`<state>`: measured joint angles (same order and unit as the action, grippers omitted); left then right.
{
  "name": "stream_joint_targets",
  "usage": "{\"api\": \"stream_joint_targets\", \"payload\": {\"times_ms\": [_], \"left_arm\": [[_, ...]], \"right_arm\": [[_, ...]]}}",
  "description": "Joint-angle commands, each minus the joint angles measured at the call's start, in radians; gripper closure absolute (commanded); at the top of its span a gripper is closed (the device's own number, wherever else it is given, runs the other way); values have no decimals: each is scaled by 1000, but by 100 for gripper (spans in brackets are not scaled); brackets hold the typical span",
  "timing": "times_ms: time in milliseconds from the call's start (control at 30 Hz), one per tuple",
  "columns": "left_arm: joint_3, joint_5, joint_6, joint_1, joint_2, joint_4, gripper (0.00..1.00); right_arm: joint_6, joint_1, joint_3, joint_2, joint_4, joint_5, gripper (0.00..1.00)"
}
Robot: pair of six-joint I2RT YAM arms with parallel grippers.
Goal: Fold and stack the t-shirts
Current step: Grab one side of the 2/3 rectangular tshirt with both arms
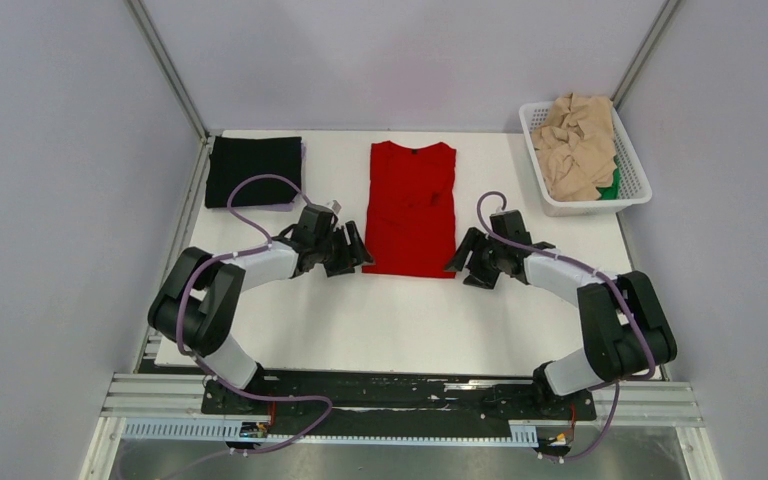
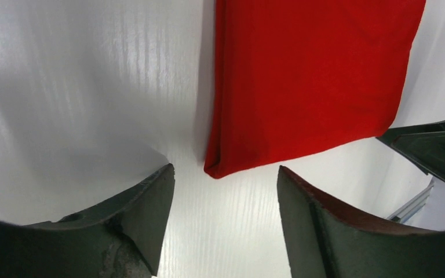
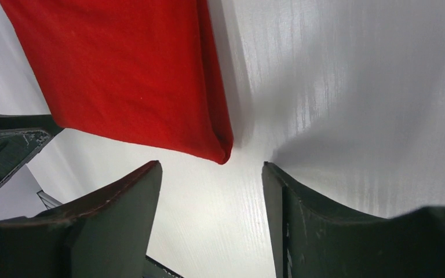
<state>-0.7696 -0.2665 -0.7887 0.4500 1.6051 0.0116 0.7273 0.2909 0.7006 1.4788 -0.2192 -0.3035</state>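
**Red t-shirt [image 1: 412,205]: a gripper at each near corner, nothing grabbed yet**

Closest to the arm bases, the left gripper [image 1: 357,256] and right gripper [image 1: 464,262] sit low over the white table [image 1: 360,320], one at each near corner of the shirt. Both have their jaws spread with nothing between them. In the wrist views each corner lies just ahead of the fingertips, on the table, not pinched.

The shirt lies flat in the middle of the table, collar at the far end. Its sides are already turned in, so it reads as a long narrow rectangle. The near left corner [image 2: 215,168] and near right corner [image 3: 223,152] look like rounded, doubled-over folds.

My guess on handling: light, floppy cloth with no stiffness, so it'll sag and drag if lifted from one point only. Those two near corners look like the spots to pinch. You'd want every layer caught, or the bottom one stays behind, then both carried toward the collar together.

Further back, a folded black t-shirt [image 1: 254,170] sits at the far left. At the far right, a white lattice basket [image 1: 580,207] holds crumpled beige t-shirts [image 1: 575,145] with a bit of a green t-shirt [image 1: 612,185] peeking out.
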Motion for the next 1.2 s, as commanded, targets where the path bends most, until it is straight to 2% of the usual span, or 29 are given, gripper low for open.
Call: {"api": "stream_joint_targets", "payload": {"times_ms": [0, 233, 300, 433, 767, 1033, 1100, 1133, 1167], "left_arm": [[-16, -34, -20, 6, 66, -63, 36], [-15, -41, -18, 7, 117, -54, 57], [-12, -27, -15, 7, 120, -36, 60], [-10, 5, 1, 7, 115, 26, 60], [5, 75, 13, 27, 80, 123, 58], [-6, 108, 9, 58, 93, 158, 60], [-18, 95, 4, 70, 111, 145, 69], [-21, 95, -5, 84, 115, 144, 86], [-19, 108, -21, 89, 116, 144, 94]], "right_arm": [[-3, 21, 4, 40, 50, 39, 43], [9, 43, 1, 99, 78, 70, 51], [13, 47, 4, 117, 83, 68, 55], [14, 56, 10, 148, 86, 74, 60], [17, 64, -11, 151, 69, 95, 82], [15, 70, -26, 146, 67, 89, 92], [17, 73, -27, 142, 67, 85, 93], [18, 74, -28, 137, 67, 82, 94], [19, 77, -30, 127, 66, 80, 95]]}}
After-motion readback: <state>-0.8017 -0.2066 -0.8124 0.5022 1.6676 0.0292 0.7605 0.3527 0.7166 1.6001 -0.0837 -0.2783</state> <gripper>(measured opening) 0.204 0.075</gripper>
